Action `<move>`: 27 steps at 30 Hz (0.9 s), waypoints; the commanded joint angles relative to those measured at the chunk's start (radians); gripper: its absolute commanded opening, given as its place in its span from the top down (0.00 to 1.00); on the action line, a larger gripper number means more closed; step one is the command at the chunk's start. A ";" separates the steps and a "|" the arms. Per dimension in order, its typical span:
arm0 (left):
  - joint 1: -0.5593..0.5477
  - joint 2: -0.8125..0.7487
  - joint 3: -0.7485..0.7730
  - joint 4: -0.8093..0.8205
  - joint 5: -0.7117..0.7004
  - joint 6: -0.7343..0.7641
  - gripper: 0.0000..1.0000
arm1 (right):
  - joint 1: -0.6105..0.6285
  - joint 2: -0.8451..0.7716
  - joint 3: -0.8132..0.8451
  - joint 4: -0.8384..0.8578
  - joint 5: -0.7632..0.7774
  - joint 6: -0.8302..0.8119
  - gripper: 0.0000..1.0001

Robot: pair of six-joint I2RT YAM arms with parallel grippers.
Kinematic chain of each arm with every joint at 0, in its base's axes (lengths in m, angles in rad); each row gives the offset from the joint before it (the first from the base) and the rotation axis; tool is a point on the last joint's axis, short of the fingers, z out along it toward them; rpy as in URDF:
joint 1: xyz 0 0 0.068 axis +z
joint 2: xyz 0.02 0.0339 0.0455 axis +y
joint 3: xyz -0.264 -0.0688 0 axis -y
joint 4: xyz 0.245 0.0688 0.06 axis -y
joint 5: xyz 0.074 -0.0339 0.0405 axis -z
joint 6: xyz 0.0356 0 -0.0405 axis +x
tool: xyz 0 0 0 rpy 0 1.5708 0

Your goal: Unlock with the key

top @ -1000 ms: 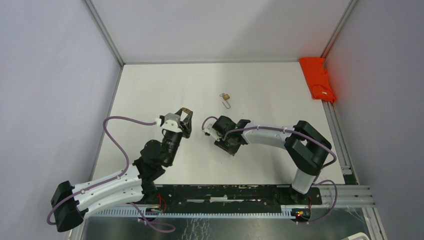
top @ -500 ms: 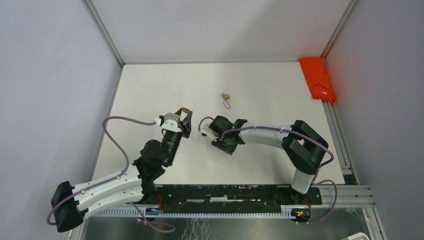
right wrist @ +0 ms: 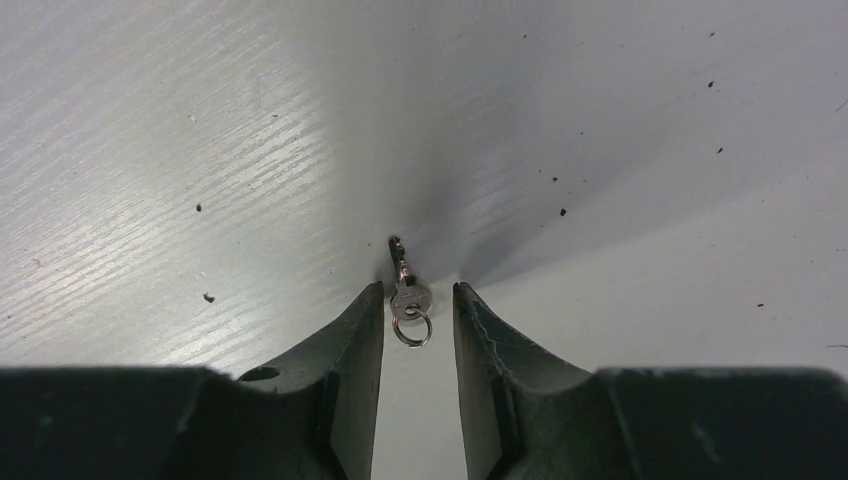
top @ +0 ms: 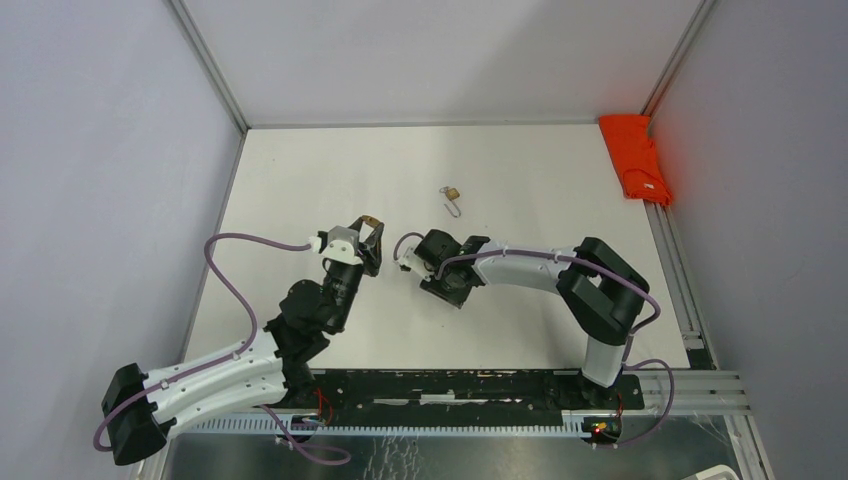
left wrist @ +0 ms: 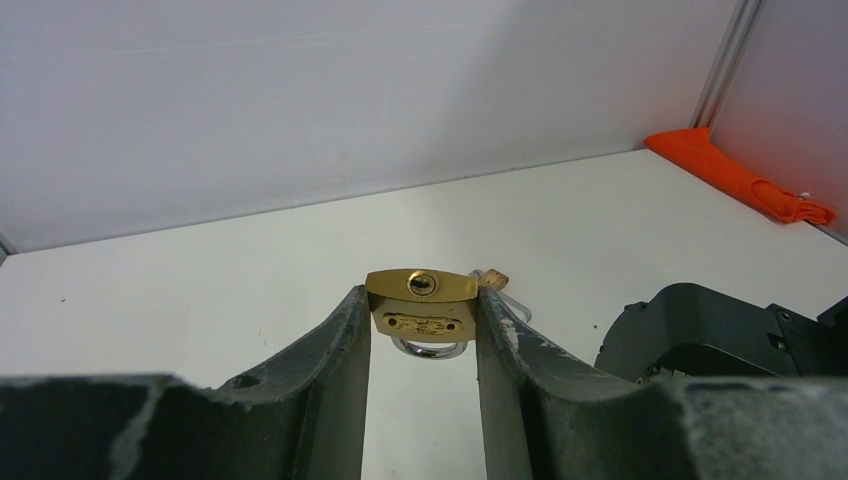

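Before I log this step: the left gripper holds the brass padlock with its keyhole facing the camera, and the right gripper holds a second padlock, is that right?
Not quite. In the right wrist view the right gripper is open by a small key, not a second padlock. The left gripper does hold the brass padlock, keyhole toward its camera.

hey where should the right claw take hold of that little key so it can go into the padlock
Best by the flat bow at the ring end of the key, one finger on each flat face, coming from behind the ring. That leaves the narrow blade projecting forward, free to enter the keyhole in the padlock that the left claw holds. The right claw already flanks the bow.
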 commanded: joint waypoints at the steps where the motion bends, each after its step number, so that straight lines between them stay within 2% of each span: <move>1: 0.006 -0.017 0.000 0.031 -0.011 -0.048 0.98 | 0.006 0.030 0.035 -0.011 0.010 -0.015 0.64; 17: 0.008 -0.025 -0.004 0.028 -0.002 -0.059 0.98 | 0.006 0.002 0.005 -0.013 0.068 0.022 0.80; 27: 0.009 -0.048 -0.004 0.021 0.008 -0.061 0.98 | 0.004 -0.049 0.034 0.018 0.099 0.054 0.87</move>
